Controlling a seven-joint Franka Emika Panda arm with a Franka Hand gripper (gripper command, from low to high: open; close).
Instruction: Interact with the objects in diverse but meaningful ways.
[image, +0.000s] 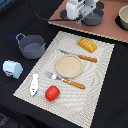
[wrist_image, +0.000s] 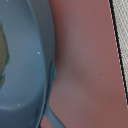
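At the top of the exterior view the gripper (image: 82, 19) hovers at a grey pan (image: 93, 19) on the brown board (image: 107, 27); its opening is hidden. The pot (image: 31, 47), loaf (image: 87, 45) and tomato (image: 52, 92) lie lower around the mat (image: 100, 65). Next likely means grasping the pan.

Arm end: blocky white housing, light-grey shading on its faces | gripper (image: 84, 19): white body with darker grey parts at its lower end, fingers too small to resolve | cable: black, running to the arm end | screws, markings: not discernible | wrist view: no robot parts identifiable
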